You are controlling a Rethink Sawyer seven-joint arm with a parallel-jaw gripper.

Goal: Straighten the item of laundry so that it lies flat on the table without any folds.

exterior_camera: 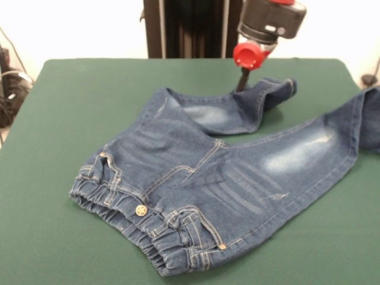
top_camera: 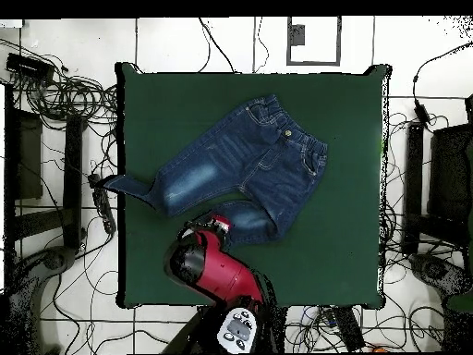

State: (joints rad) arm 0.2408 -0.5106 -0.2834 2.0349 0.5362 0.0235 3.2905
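Observation:
The blue denim jeans (exterior_camera: pixel 196 178) lie on the dark green table (exterior_camera: pixel 59 119), with the gathered waistband and star button (exterior_camera: pixel 141 210) at the front left. One leg runs right and hangs over the table's right edge (exterior_camera: pixel 368 119). The other leg is folded back on itself towards the far side (exterior_camera: pixel 261 98). My gripper (exterior_camera: pixel 242 83) comes down under a red wrist and is shut on the back edge of that folded leg. In the overhead view the jeans (top_camera: pixel 249 162) lie mid-table, and the gripper (top_camera: pixel 212 222) is at the folded leg, partly hidden by the arm.
The red arm (top_camera: pixel 212 263) reaches over the table's near side in the overhead view. Cables and black equipment (top_camera: pixel 55 166) lie on the floor around the table. The pedestal (exterior_camera: pixel 190 27) stands behind the table's far edge.

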